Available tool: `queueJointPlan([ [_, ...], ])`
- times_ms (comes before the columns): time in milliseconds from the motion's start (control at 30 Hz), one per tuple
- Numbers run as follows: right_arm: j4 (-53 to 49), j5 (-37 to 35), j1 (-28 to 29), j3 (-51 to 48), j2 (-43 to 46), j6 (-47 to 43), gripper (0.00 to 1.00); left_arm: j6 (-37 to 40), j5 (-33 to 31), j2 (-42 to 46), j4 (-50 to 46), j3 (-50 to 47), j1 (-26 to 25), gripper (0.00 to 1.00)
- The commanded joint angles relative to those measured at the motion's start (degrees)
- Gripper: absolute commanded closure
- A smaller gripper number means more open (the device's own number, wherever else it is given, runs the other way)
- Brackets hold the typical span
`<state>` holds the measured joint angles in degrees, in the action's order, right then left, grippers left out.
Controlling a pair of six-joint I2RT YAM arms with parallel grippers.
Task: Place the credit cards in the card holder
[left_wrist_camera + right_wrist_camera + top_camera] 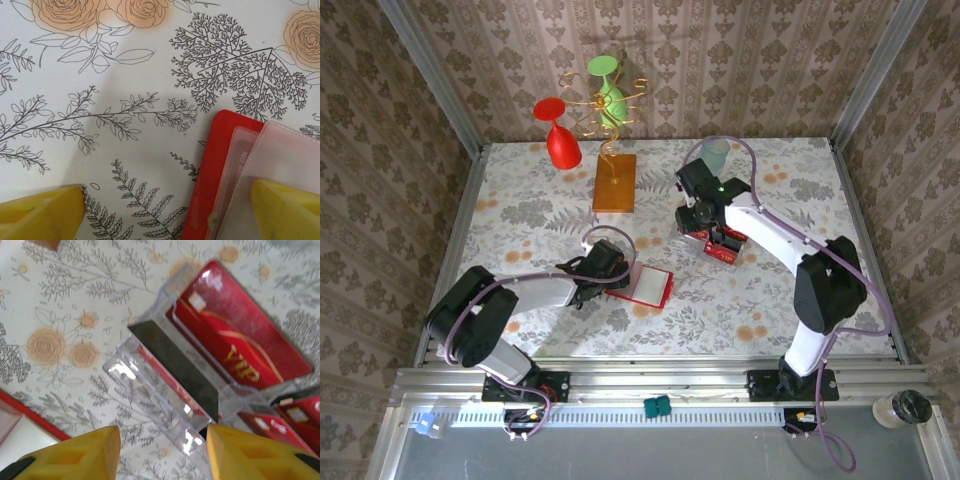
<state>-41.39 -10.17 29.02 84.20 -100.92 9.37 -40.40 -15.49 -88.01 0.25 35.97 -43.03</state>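
Top external view: the card holder (654,287), a squarish red wallet lying open with its pale lining up, sits just below the frame's centre on the flower-printed tablecloth (520,215). Right of centre the credit cards (722,250) form a small red cluster. At upper centre an orange-brown block (614,182) carries curled gold wire, with a red goblet (558,135) and a green goblet (608,90) beside it.

Left wrist view: the left gripper (165,195) holds its blocky yellow fingers wide apart along the bottom edge. The right-hand one lies on the wallet's frosted, translucent pocket, and the other lies over bare cloth.

Right wrist view: the right gripper (162,435) also has its fingers apart. A corner of a clear plastic rack (150,375) reaches between them, and no grip shows. A glossy red card with gold "VIP" lettering leans in the rack at upper right. More cards lie at lower right.
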Motion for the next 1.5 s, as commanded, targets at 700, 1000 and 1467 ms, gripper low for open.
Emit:
queueJointPlan([
  [700,-7.0,-7.0,-0.4,12.0,-12.5,-8.3,0.7,-0.8,6.1,-1.9,6.4,-2.4,0.4,0.11],
  [1000,-7.3,-6.5,-0.6,11.8,-13.3,-8.7,0.78,-1.0,6.1,-2.1,6.8,-2.5,0.3,0.12],
  [1467,-7.7,-7.5,-0.3,11.4,-10.2,-9.8,0.69,-1.1,6.1,-2.9,7.1,-2.1,0.0,0.11],
])
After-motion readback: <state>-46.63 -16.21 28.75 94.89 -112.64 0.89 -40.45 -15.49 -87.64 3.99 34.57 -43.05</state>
